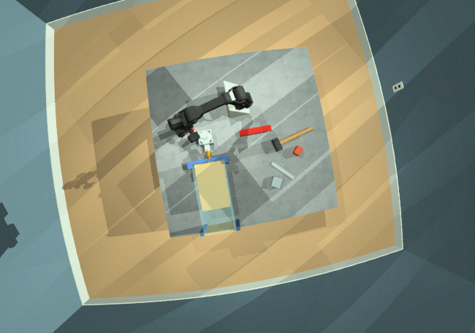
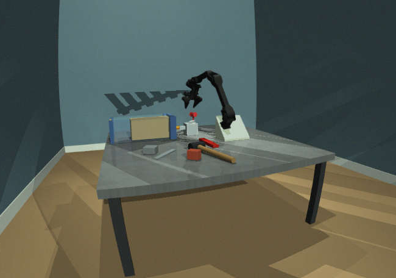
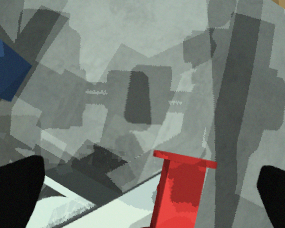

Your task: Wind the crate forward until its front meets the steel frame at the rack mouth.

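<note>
The jaws stand wide open and grip nothing. Their black fingertips [image 2: 186, 103] are directed downward, above and apart from the red winch handle [image 2: 193, 114] [image 3: 180, 200]. In the wrist view, the handle's flanged end appears between the two fingers, touching neither.

The handle stands upright at the white hand winch [image 1: 205, 136] [image 2: 190, 128] [image 3: 125, 205], near the left edge of the desk [image 1: 297, 78] [image 2: 270, 153] [image 3: 90, 20] as seen from the top. The seating of its key cannot be determined.

An orange fitting [image 1: 208, 154] [image 2: 177, 127] lies between the winch and the blue frame [image 1: 207, 161] [image 2: 174, 127] [image 3: 7, 65] at the rack mouth. Behind the frame, the tan crate [image 1: 213, 188] [image 2: 149, 128] sits flat inside the clear-panelled cubby [image 1: 218, 219] [image 2: 120, 125]. The crate front is at the frame; contact cannot be confirmed. The cubby's rear end is at the lower edge, near the lower left corner.

The arm [image 1: 213, 104] [image 2: 221, 91] extends from beside the white wedge [image 1: 238, 110] [image 2: 237, 130]. Toward the right edge lie a red bar [image 1: 255, 130] [image 2: 208, 142], a hammer [image 1: 293, 136] [image 2: 216, 153], a red block [image 1: 297, 150] [image 2: 194, 154], a grey rod [image 1: 282, 170] [image 2: 164, 153] and a grey block [image 1: 276, 182] [image 2: 150, 149].
</note>
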{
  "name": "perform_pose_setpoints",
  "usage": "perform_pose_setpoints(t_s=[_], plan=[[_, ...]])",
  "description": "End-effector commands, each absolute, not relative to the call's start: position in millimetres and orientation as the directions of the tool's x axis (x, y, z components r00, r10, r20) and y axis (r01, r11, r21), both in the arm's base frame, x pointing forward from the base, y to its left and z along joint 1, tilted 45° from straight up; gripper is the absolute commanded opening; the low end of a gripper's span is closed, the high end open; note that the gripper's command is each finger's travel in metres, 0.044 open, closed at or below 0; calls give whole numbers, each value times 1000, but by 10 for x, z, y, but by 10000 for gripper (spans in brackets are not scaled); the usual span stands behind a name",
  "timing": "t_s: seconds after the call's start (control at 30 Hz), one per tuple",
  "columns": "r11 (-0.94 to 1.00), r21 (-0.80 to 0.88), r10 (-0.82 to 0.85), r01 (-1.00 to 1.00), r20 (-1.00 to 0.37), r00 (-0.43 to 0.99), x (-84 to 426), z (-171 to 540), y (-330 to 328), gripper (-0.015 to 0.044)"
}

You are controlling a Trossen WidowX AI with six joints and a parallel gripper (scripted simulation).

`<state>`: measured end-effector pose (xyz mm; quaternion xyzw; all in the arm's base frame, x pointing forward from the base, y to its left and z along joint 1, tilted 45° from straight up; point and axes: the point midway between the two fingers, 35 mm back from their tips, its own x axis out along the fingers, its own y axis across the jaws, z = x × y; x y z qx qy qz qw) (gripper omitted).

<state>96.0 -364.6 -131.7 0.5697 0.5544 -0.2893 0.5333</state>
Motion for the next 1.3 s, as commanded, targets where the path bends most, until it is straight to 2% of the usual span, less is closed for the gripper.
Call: perform_pose_setpoints(t_s=[0.0,0.2,0.47,1.27], plan=[[191,281,306,940,-927,215,864,-980,-3723,440],[178,286,321,941,-921,220,852,-901,-3694,440],[137,263,656,955,-746,112,1585,-258,-3064,440],[136,261,663,956,-741,108,1601,-239,-3047,440]])
